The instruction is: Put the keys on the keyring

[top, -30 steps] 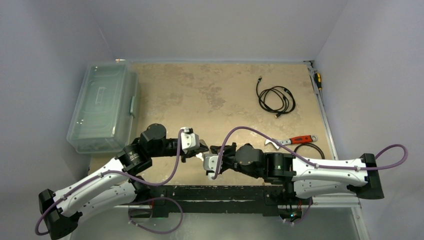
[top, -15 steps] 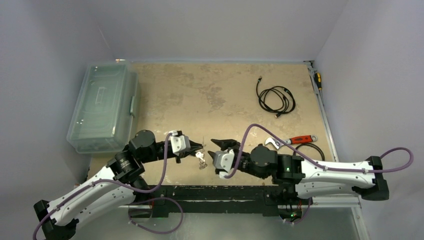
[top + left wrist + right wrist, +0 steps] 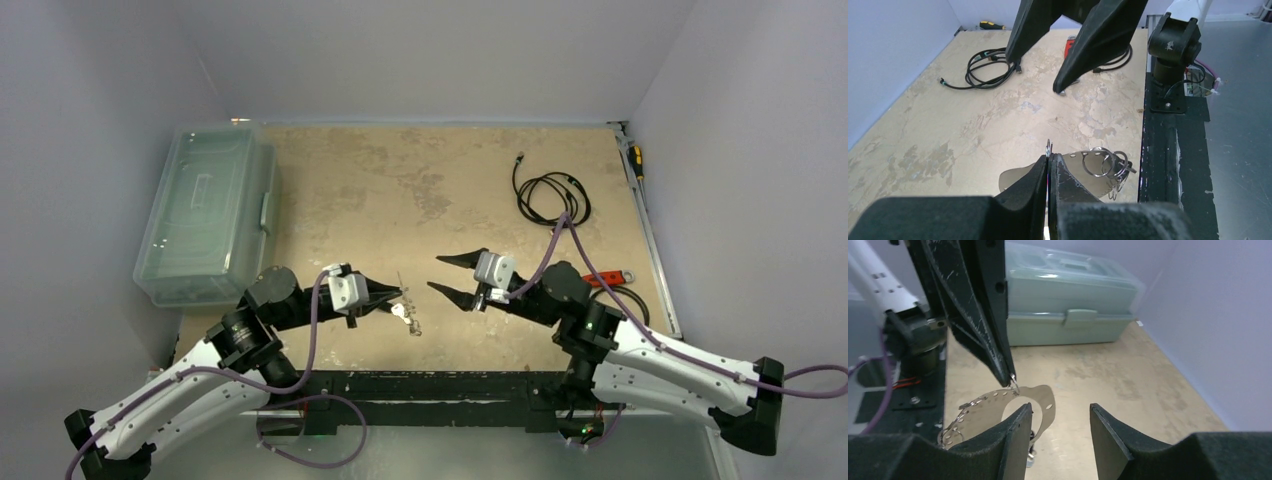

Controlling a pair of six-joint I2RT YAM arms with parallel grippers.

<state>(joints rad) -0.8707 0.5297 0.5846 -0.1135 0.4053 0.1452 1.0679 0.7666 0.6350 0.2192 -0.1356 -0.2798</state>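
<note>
keyring [image 3: 1044, 400] apparently pinched in left jaws, right jaws parted, close by

White-shelled arms [image 3: 180, 385], black round joints [image 3: 272, 290], looping purple cables [image 3: 316, 315], grey wrist blocks [image 3: 494, 268], tapered black claw fingers [image 3: 462, 257].

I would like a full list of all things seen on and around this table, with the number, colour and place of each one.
storage box: one, clear greenish, far left of the table
coiled cable: one, black, far right
second cable loop: one, black, right side, partly hidden by the right arm
wrench: one, red handle, beside that loop
screwdriver: one, yellow and black, right edge
keyring: one, silvery, near centre
keys: number unclear, silvery, just below the keyring
table: one, mottled beige
left claw: one, black, shut on the keyring
right claw: one, black, open, facing the keyring, apart from it
</note>
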